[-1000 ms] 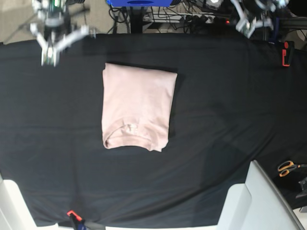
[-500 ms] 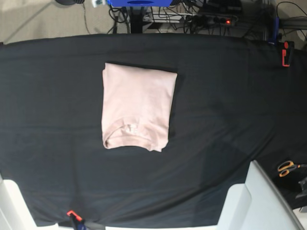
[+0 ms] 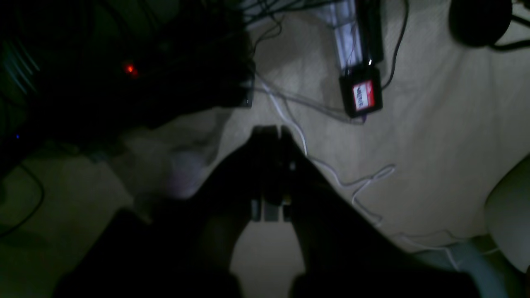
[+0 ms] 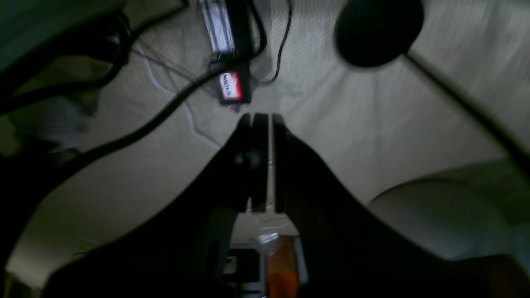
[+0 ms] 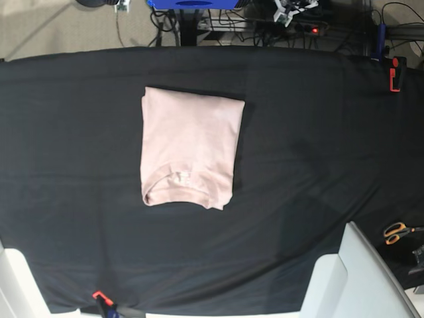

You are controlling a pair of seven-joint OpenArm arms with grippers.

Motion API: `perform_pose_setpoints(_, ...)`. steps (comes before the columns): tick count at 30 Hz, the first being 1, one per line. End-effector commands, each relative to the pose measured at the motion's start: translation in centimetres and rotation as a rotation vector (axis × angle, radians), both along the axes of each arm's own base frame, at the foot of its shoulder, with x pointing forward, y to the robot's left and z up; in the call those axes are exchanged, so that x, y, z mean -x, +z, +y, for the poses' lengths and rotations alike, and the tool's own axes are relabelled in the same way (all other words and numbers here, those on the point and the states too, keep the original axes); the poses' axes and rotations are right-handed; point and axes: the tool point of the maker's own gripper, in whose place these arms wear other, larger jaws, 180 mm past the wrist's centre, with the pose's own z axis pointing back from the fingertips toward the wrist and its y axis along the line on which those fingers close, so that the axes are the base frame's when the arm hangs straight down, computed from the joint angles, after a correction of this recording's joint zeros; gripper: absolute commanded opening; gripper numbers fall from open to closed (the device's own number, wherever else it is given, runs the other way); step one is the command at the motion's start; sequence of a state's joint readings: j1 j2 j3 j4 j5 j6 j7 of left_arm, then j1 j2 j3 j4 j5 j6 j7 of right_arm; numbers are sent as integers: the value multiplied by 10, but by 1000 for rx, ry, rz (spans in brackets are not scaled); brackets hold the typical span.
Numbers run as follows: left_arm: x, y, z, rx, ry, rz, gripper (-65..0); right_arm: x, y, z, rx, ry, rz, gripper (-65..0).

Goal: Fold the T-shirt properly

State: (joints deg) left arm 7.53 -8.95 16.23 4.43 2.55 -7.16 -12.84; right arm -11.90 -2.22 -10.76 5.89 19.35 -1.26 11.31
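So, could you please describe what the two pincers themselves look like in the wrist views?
Both look alike: the left pincer and right pincer each have two dark, near-black fingers, broad at the base and tapering to narrow flat tips. Dim light hides any markings.

Plain pale pink T-shirt (image 5: 190, 147), black cloth (image 5: 318, 146), orange-handled scissors (image 5: 396, 232), red clamp (image 5: 395, 74)

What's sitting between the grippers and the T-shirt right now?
Nothing visible. The T-shirt lies folded and alone on the black cloth. Both grippers, left and right, are shut, off the table past its far edge, over the floor cables.
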Motion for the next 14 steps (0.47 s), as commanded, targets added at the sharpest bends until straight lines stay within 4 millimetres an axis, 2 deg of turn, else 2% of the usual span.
perform_pose_setpoints(1, 11, 2, 11, -26, -2, 15, -650, 8, 1, 0, 4, -14, 10, -629)
perform_pose_setpoints(7, 8, 3, 31, -143, -37, -21, -650, 21, 3, 1, 3, -24, 27, -630)
perform_pose_setpoints(14, 5, 3, 31, -147, -26, -27, -650, 23, 3, -1, 6, -20, 30, -629)
